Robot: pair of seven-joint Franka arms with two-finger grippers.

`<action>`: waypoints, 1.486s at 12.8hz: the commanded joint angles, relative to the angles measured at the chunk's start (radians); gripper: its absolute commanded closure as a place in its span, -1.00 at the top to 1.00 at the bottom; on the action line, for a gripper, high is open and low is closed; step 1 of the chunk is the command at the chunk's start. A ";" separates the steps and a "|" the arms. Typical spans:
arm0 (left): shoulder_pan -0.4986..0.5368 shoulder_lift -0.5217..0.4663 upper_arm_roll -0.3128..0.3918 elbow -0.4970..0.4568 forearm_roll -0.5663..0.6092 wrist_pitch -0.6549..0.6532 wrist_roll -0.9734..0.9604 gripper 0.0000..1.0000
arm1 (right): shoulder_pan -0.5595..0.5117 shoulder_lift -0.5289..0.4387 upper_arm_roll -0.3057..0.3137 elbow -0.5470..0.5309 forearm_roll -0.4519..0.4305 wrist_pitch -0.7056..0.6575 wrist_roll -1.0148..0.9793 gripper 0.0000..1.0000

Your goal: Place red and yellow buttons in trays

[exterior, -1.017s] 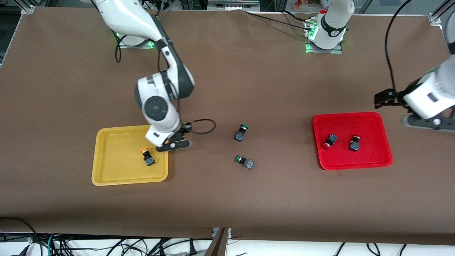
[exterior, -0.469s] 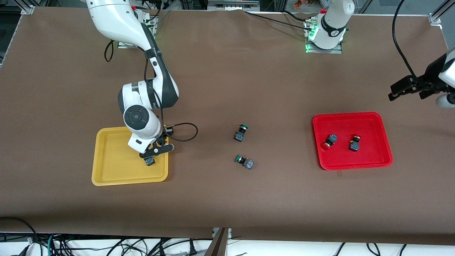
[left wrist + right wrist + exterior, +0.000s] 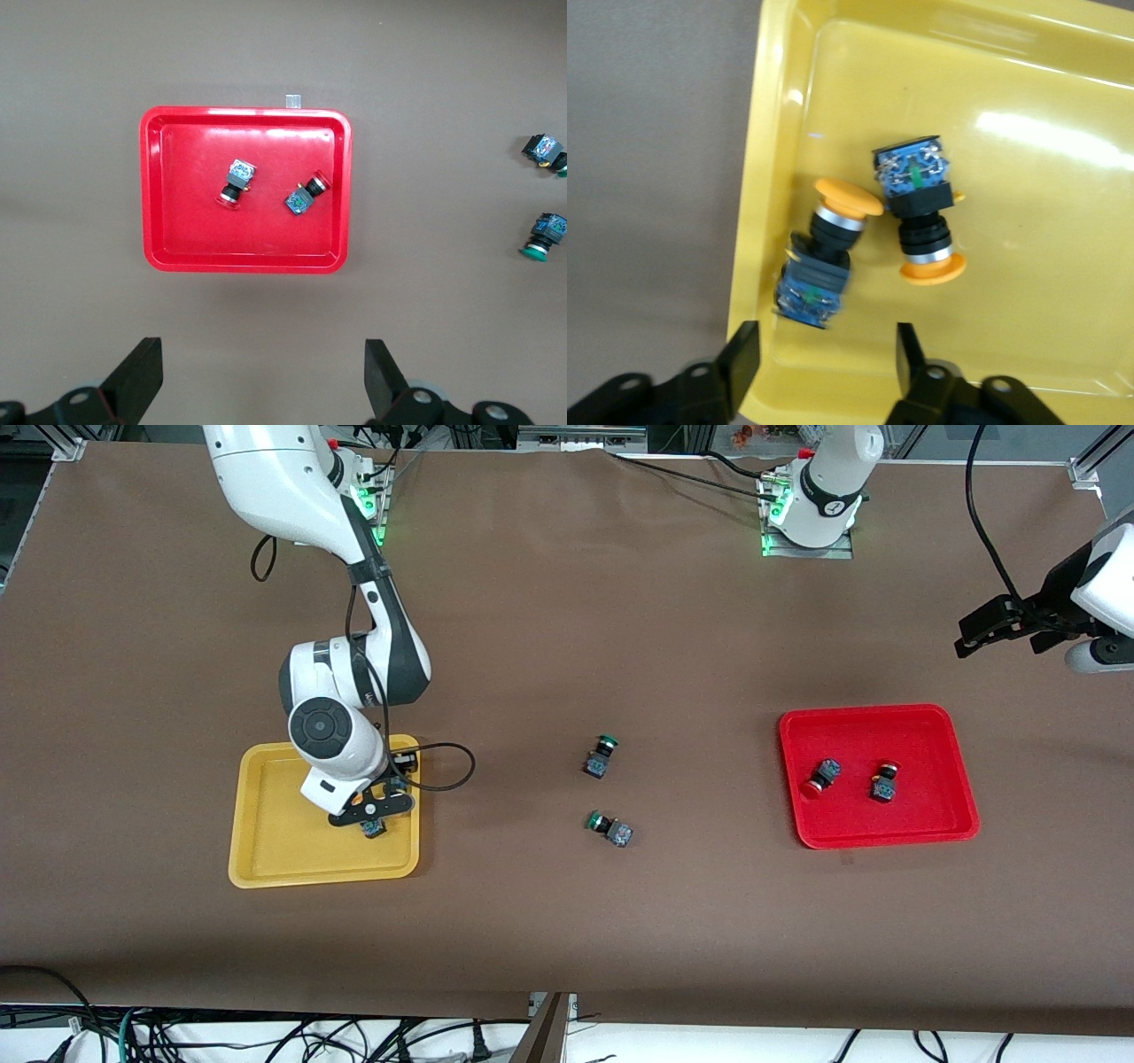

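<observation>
Read the table as a dial from the front camera, twelve at the robots' bases. The yellow tray (image 3: 266, 859) sits at about eight o'clock, toward the right arm's end, and the red tray (image 3: 939, 726) at about four o'clock. The right gripper (image 3: 826, 354) hangs low over the yellow tray's three-o'clock edge, its fingers spread with nothing between them. Just past the tips lie both yellow buttons: one (image 3: 921, 217) rests flat, and the other (image 3: 819, 266) is blurred against the tray wall, apparently just dropped. The low spread suits a short, gentle drop inside the rim. A second ago this gripper was over the tray's edge, and only one yellow button showed inside. Both red buttons (image 3: 822, 774) (image 3: 884, 780) lie near the red tray's middle, so the sorting looks finished. The two green buttons (image 3: 601, 755) (image 3: 611, 829) stay on the table near the dial's centre, rightly left out. The left gripper (image 3: 974, 633), spread wide and empty, waits above bare table at one o'clock from the red tray. It has drawn back from where it stood by that tray's corner.
</observation>
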 commanded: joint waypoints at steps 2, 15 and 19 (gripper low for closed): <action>-0.004 -0.005 0.002 0.006 -0.016 -0.025 -0.008 1.00 | -0.002 -0.107 0.002 -0.004 0.014 -0.038 -0.005 1.00; -0.003 -0.007 -0.003 0.006 -0.018 -0.044 -0.001 1.00 | -0.005 -0.669 -0.051 -0.094 -0.141 -0.460 0.043 1.00; -0.004 -0.007 -0.006 0.008 -0.016 -0.048 -0.001 1.00 | -0.331 -0.670 0.262 -0.081 -0.173 -0.460 0.006 1.00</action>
